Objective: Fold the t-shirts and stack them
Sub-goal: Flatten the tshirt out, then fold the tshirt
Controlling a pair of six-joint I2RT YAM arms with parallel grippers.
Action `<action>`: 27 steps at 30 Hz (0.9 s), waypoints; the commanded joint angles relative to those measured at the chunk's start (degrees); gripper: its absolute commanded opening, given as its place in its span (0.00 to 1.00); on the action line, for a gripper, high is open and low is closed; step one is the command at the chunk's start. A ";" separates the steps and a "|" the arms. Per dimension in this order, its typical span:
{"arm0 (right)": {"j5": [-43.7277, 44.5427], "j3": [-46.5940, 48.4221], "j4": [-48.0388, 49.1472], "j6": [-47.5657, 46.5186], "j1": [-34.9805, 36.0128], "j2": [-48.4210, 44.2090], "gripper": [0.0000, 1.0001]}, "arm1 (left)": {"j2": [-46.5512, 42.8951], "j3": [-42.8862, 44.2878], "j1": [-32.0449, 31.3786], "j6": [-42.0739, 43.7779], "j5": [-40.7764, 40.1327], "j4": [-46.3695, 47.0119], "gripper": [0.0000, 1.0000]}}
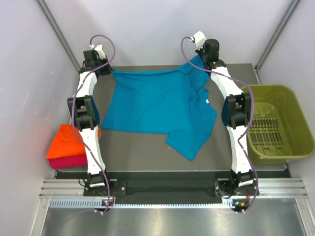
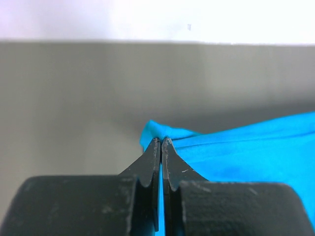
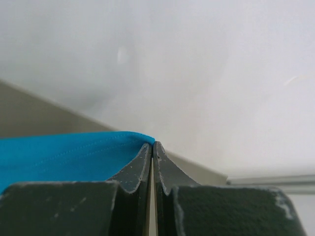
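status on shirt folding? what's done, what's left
Done: orange t-shirt lies folded on the magenta t-shirt at the left edge of the table. In hand: left gripper and right gripper are each shut on the far edge of the teal t-shirt, which is spread out unfolded. Left: fold it and stack it on the orange one.

This is looking like a robotics lab, and I am standing by a closed test cell. Plain white wall panels (image 1: pixel 162 29) are boxing in the bench, with bare aluminium framing struts (image 1: pixel 56 29) running along them. A white-and-black left robot arm (image 1: pixel 86 113) and its matching right robot arm (image 1: pixel 236 113) are sitting bolted to a slotted aluminium rail (image 1: pixel 64 189) at the near edge of a dark grey tabletop (image 1: pixel 142 152), with purple cables (image 1: pixel 113 49) looping off their wrists.
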 commanded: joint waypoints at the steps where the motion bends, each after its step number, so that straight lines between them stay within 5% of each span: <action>1: 1.56 6.22 12.09 -4.10 1.22 -1.03 0.00 | -4.75 1.89 0.12 -0.09 -1.77 9.59 0.00; 18: 4.72 4.73 13.94 -6.82 0.87 -1.29 0.00 | -5.45 3.21 -0.67 1.58 -5.81 13.37 0.00; 27: 1.22 0.43 0.88 -2.61 0.51 -5.40 0.00 | -6.59 1.28 -0.67 1.67 -4.50 10.57 0.00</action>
